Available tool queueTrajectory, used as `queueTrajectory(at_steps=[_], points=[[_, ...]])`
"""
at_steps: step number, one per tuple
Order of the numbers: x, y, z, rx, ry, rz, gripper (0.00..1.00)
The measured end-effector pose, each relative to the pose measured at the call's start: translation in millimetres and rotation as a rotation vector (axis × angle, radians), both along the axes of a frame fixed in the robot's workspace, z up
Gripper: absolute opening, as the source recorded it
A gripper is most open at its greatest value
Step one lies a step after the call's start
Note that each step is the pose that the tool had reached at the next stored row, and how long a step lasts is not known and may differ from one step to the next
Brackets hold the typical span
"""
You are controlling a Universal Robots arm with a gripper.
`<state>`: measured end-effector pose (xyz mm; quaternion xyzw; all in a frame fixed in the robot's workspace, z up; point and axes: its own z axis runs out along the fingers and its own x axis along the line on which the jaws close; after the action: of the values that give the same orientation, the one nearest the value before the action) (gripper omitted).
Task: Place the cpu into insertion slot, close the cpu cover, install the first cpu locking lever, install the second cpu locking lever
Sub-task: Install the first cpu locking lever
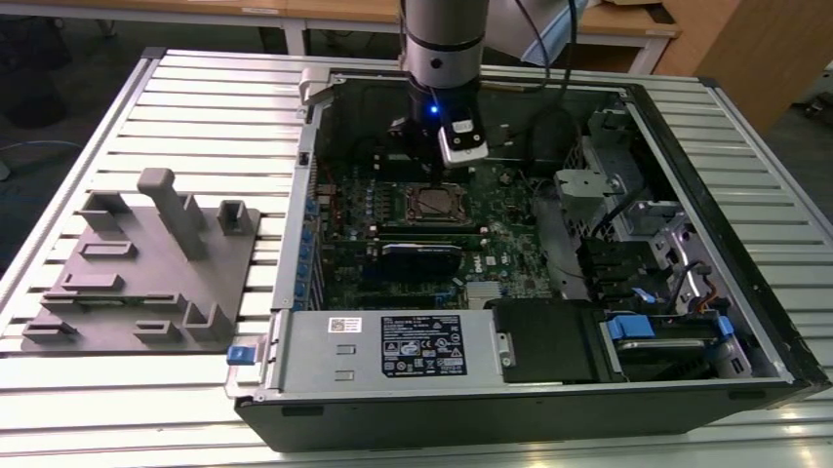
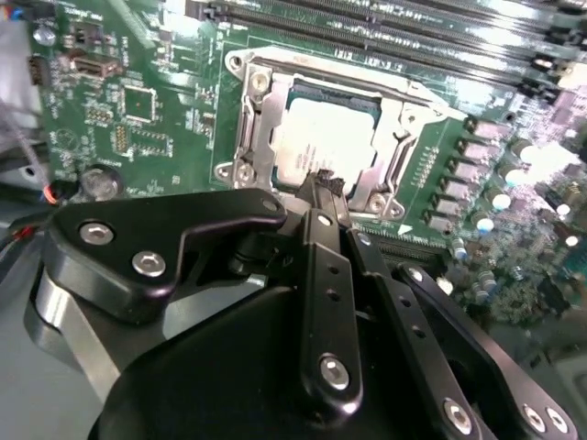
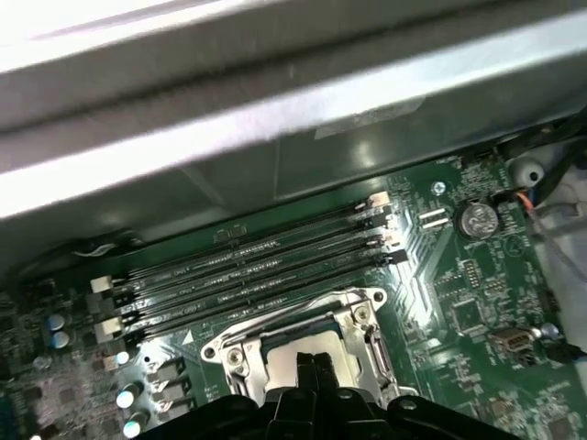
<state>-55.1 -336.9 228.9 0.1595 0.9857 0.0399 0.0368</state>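
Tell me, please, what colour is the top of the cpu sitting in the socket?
Pale silvery-grey, framed by the cpu cover; the cpu shows best in the second wrist view.

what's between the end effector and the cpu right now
Nothing visible. The end effector hangs right over the cpu, which sits in the socket with the cover down around it.

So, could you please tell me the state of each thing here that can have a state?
computer case: lying on its side, side panel off, inside exposed.
cpu: seated flat in the socket.
cpu cover: closed down around the cpu.
gripper: fingers shut together, holding nothing, tips just over the socket edge.
memory slots: appear empty.
grey fixture tray: on the table at the exterior view's left, holders look empty.
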Motion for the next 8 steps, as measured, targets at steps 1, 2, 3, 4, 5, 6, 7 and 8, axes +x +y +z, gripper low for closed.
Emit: queueTrajectory(at_steps=[1,2,3,4,5,6,7,8], points=[[0.0,0.0,2.2,0.0001,0.0000,0.000,0.10],[0.0,0.0,3.1,0.0000,0.0000,0.000,0.10],[0.0,0.0,3.1,0.0002,-0.0001,0.000,0.10],[0.1,-0.4,3.2,0.0002,0.0000,0.000,0.10],[0.2,-1.4,3.2,0.0001,0.0000,0.000,0.10],[0.3,-2.8,3.2,0.0002,-0.0001,0.000,0.10],[0.4,-4.3,3.2,0.0001,-0.0001,0.000,0.10],[0.5,-5.8,3.2,0.0001,0.0000,0.000,0.10]])
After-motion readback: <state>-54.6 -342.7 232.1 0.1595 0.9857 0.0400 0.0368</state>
